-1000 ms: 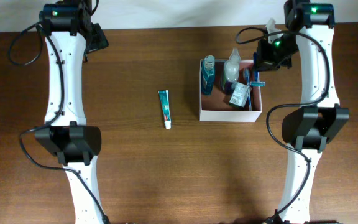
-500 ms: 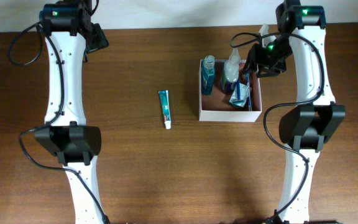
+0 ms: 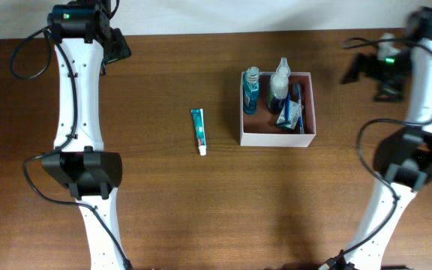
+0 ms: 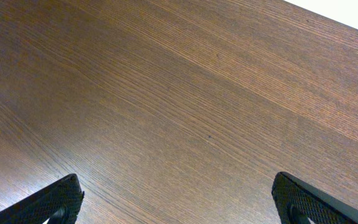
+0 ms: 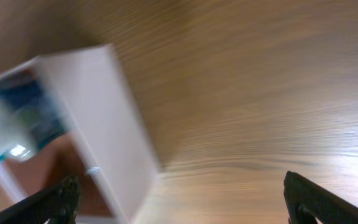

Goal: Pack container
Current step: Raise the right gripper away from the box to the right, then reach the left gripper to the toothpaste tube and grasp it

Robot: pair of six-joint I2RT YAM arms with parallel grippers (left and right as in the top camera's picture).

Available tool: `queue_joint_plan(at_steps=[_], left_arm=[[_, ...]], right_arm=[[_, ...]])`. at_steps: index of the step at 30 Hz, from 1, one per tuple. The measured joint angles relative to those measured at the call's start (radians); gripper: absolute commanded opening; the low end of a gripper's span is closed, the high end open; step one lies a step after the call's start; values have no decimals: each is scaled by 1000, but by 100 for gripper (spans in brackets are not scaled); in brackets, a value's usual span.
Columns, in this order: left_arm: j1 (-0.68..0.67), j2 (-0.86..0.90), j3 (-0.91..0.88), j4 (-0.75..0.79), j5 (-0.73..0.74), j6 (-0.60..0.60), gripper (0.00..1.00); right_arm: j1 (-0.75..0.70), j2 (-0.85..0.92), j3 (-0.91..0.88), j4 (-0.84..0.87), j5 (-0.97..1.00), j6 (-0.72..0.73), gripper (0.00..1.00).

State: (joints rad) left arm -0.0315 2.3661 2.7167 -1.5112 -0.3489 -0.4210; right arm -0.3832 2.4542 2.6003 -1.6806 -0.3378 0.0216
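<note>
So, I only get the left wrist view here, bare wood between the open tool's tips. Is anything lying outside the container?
Observer: Yes, one toothpaste tube lies flat on the table, on the left arm's side of the container, apart from it.
Operator: What's inside already?
Observer: A blue bottle and a clear bottle stand along the far wall, with a green-white packet near the right wall.
Operator: Where's the right tool?
Observer: The right tool is to the right of the container, open and holding nothing.
</note>
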Motion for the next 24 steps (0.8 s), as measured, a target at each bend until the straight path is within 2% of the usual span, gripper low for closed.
queue_joint_plan(at_steps=[8,21,24], left_arm=[[0,0,0,0,0,0,99],[0,0,0,66,2,0,99],[0,0,0,72,55,0,99]], right_arm=[[-129,0,0,7,90,0,99],[-141,0,0,9,105,0,99],[-141,0,0,9,105,0,99]])
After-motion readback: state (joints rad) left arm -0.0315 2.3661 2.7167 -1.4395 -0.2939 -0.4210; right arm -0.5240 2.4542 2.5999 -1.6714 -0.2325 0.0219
